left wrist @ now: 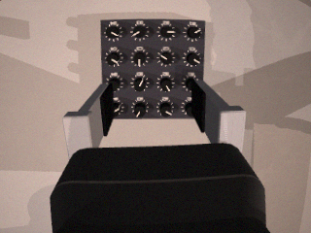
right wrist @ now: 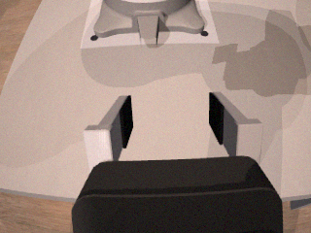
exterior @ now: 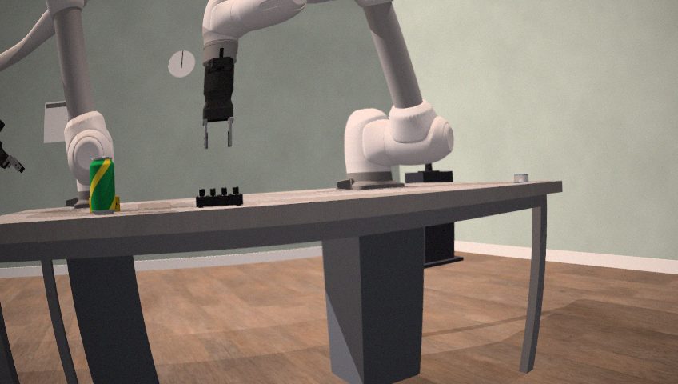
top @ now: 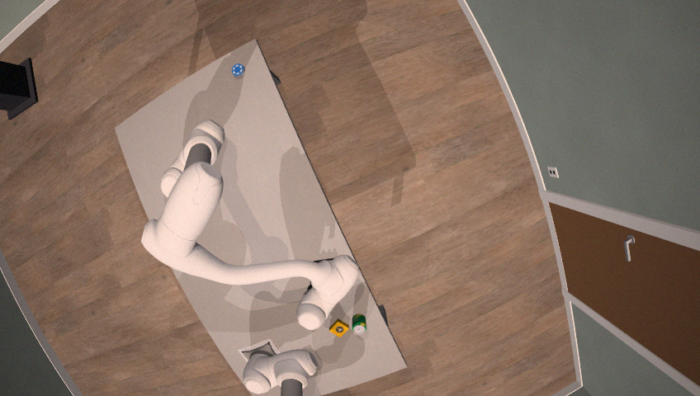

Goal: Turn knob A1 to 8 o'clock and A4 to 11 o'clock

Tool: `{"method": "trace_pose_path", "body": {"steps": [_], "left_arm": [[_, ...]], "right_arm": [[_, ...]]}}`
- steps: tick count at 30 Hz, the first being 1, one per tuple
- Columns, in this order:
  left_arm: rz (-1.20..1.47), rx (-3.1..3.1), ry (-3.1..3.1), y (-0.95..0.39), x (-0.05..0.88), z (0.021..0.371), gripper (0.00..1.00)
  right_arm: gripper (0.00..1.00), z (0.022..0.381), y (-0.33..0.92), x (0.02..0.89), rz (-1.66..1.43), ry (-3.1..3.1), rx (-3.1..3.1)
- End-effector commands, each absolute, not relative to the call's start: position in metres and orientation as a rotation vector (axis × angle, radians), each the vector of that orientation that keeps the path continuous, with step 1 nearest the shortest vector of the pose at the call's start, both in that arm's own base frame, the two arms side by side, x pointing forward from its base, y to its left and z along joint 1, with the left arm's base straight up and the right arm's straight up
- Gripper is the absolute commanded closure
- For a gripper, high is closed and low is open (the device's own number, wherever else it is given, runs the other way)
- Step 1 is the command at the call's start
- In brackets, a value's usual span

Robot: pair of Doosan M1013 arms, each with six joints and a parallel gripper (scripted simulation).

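Nearest the exterior view, the knob box [exterior: 219,201] [left wrist: 153,70] sits flat by the near long edge of the table [exterior: 380,204] [top: 265,112] [left wrist: 49,121] [right wrist: 170,87], right of the green can [exterior: 101,185] [top: 359,322]. Knobs appear rigid and possibly smooth; grip each cap squarely on opposite sides, clear of neighbours. Box may be light enough to slide. Above it, left gripper [exterior: 217,146] [left wrist: 152,109]: fingers spread, empty. Farther back, right gripper [exterior: 18,167] [right wrist: 171,118]: likewise spread, empty.

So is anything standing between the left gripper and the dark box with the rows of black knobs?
Nothing visible does. The left gripper hangs open above the dark rectangular knob box, with only air between. The green-and-yellow can stands off to one side.
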State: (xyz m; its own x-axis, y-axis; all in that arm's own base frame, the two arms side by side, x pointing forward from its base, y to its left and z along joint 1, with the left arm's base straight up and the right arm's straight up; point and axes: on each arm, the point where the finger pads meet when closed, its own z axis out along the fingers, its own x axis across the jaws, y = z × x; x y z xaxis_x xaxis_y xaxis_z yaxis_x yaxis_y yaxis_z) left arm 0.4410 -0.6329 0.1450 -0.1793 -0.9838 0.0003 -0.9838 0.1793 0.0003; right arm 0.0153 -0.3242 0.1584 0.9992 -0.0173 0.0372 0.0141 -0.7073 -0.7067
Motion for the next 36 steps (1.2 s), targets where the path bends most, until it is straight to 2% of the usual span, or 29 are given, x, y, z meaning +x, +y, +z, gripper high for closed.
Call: {"method": "trace_pose_path", "body": {"steps": [1, 36], "left_arm": [[0.003, 2.012, -2.412, -0.633, 0.441, 0.146, 0.00], [0.002, 2.013, -2.412, -0.627, 0.412, 0.146, 0.00]], "right_arm": [[0.00, 0.159, -0.324, 0.015, -0.053, 0.002, -2.357], [0.00, 0.159, -0.324, 0.015, -0.053, 0.002, -2.357]]}}
